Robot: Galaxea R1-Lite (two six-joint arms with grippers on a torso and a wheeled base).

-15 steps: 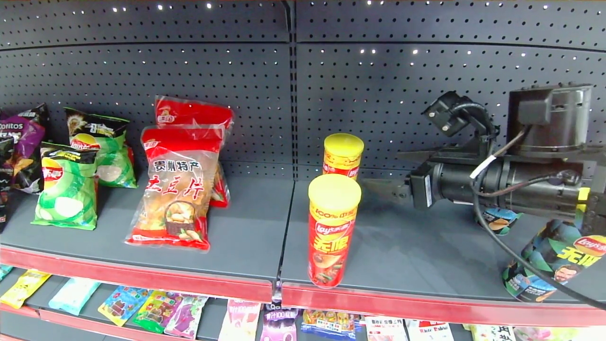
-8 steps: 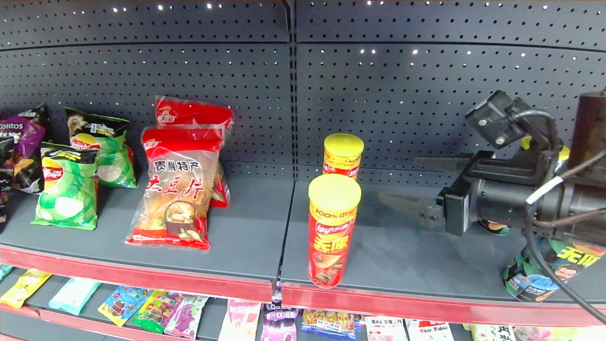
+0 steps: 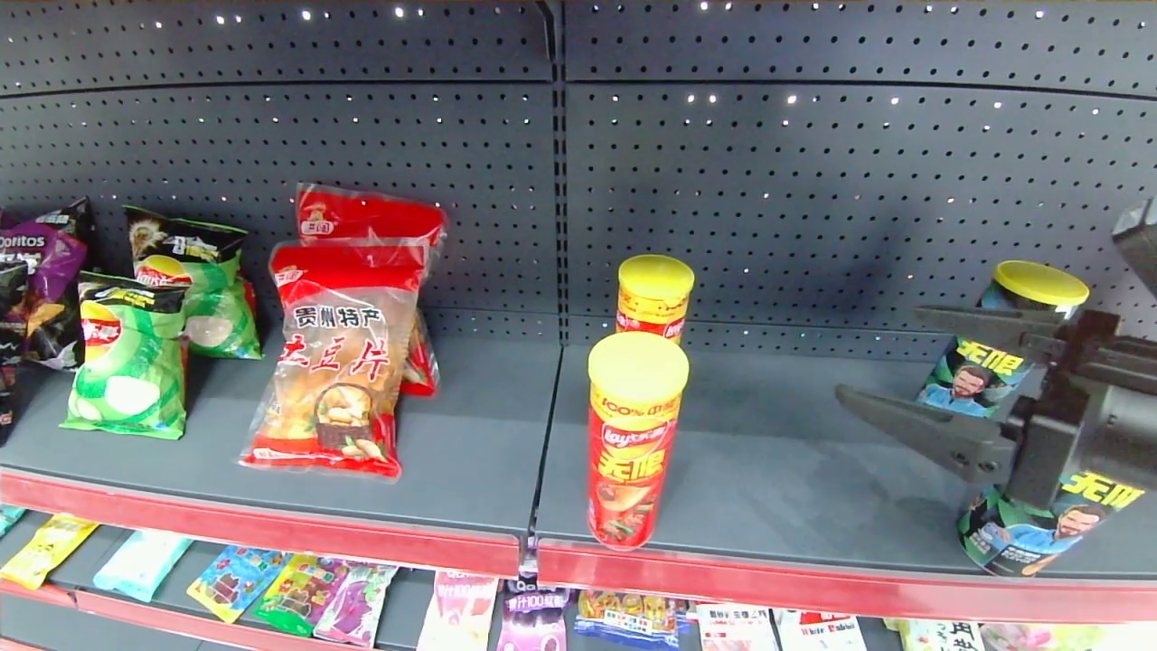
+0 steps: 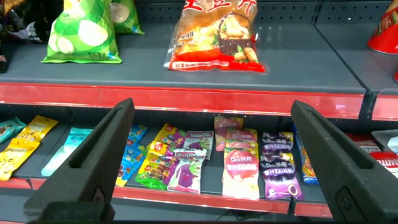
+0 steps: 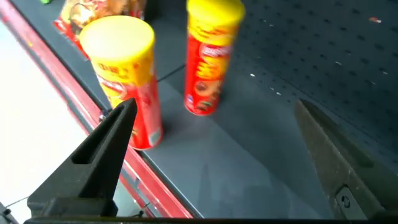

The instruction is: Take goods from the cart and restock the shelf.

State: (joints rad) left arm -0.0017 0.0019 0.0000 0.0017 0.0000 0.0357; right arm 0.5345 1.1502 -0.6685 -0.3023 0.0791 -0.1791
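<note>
Right gripper (image 3: 879, 354) spread wide, holding nothing, beside two dark cans (image 3: 981, 366) on the shelf (image 3: 768, 470). Two red cans (image 3: 635, 440) stand upright to its left. Left gripper (image 4: 211, 109) likewise spread, empty

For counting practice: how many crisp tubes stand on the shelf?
4: front red tube and rear red tube mid-shelf; rear dark tube and front dark tube at right, partly behind the right claw; others possibly hidden.

Far left, purple foil crisp bag (image 3: 41, 258); beside it, two green crisp bags (image 3: 131, 362); rightward, two red-and-clear plastic pouches (image 3: 339, 362); below, small colourful sachets (image 3: 298, 592) in a row
</note>
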